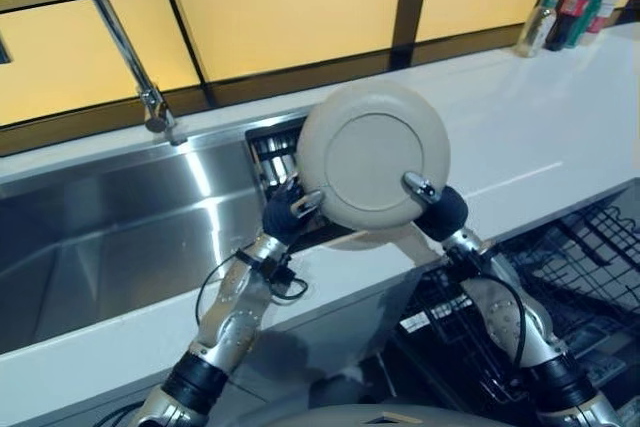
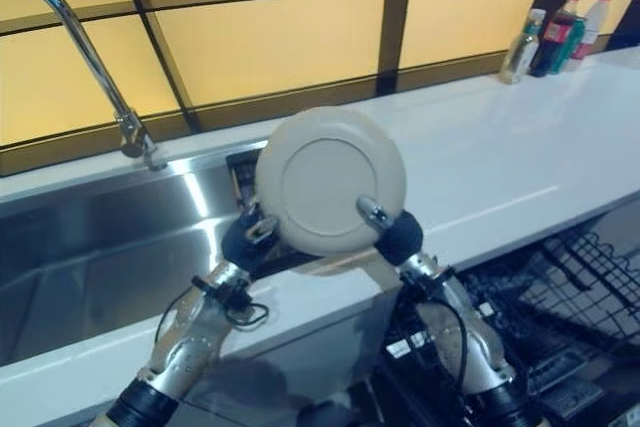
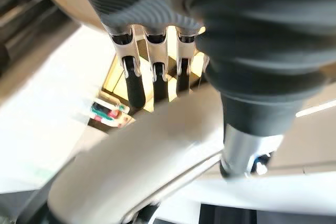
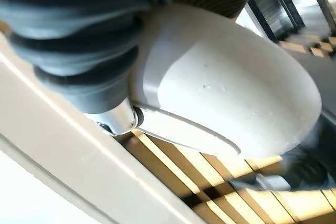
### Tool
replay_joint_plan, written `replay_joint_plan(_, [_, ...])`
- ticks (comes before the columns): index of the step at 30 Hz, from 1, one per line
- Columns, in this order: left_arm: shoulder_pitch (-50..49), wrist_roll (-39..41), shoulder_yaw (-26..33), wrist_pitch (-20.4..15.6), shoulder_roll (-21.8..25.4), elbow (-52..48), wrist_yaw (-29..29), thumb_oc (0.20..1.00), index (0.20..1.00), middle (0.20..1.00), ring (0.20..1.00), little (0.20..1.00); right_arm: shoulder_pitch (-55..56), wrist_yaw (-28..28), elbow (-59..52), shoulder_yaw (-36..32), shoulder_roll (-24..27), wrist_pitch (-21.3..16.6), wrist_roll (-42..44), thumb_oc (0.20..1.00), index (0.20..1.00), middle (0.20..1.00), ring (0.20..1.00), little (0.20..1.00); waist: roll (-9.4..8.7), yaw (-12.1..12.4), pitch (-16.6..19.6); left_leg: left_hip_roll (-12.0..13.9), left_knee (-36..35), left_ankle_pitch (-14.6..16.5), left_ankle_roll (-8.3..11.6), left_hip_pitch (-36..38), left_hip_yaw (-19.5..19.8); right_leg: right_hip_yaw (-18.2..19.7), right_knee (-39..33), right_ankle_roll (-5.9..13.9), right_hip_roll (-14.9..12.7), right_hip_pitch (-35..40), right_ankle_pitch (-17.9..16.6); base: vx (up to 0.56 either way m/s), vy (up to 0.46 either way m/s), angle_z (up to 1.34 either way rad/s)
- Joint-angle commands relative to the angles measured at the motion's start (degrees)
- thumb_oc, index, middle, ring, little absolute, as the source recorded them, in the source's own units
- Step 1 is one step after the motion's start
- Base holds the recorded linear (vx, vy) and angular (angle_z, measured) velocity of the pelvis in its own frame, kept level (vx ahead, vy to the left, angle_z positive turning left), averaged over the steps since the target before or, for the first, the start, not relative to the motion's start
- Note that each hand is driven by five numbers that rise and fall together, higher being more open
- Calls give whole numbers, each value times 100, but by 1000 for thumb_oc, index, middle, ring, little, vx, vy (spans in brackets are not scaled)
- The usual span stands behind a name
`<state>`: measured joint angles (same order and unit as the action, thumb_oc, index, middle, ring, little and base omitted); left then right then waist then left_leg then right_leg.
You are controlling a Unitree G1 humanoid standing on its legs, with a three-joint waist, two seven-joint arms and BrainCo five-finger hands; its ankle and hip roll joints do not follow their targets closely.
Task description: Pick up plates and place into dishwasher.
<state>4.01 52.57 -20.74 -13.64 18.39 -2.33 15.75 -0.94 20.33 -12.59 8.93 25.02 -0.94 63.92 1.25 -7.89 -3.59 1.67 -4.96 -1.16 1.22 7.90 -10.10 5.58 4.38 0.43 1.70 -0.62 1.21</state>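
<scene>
Plate (image 1: 373, 155) upright over counter (image 1: 520, 137) edge, pinched btwn left hand (image 1: 287, 209) & right hand (image 1: 437, 207).

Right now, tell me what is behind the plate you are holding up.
Behind the plate, held between the left hand and right hand, a dark rack beside the sink shows partly. The plate covers the rest of it and some white counter.

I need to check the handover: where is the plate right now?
In the left eye view the plate is held upright in mid-air between the left hand and right hand, above the counter edge, just right of the sink.
</scene>
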Motion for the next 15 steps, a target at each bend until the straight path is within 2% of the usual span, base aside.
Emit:
replay_joint_plan(1, [-37,187,351,-31,-45,-278,63,1000,1000,1000,1000,1000,-9,-259,-554,-720,-300,-699,296,200,200,200,200,200,-240,-218,122,-153,699,579,-413,-510,59,75,412,825,-528,-347,-155,-29,5,-13])
replay_joint_plan(4, [-35,384,412,95,-136,-420,-9,1000,1000,1000,1000,1000,94,-634,-550,-1003,-315,-948,123,200,200,200,200,200,-231,-292,117,-177,706,599,-424,-509,36,150,377,847,-536,-365,-207,-29,9,-11])
replay_joint_plan(8, [15,437,219,121,-205,-621,-131,1000,1000,1000,1000,1000,103,-1171,-478,-1188,-362,-1224,-266,200,200,200,200,200,-222,-371,102,-195,676,611,-430,-492,9,210,303,883,-541,-379,-285,-32,5,-8])
replay_joint_plan(12, [50,381,-42,136,-201,-770,-239,1000,1000,1000,1000,1000,107,-2048,-327,-1393,-286,-1709,-1082,200,200,200,200,200,-236,-475,104,-203,679,651,-454,-483,-87,266,243,934,-546,-421,-370,-40,-6,-6])
replay_joint_plan(15, [123,582,-248,222,-213,-796,-219,1000,1000,1000,1000,1000,121,-2137,-152,-1560,-241,-1676,-923,200,200,200,200,200,-246,-582,93,-217,674,680,-482,-470,-180,332,227,982,-547,-481,-460,-50,-3,-8])
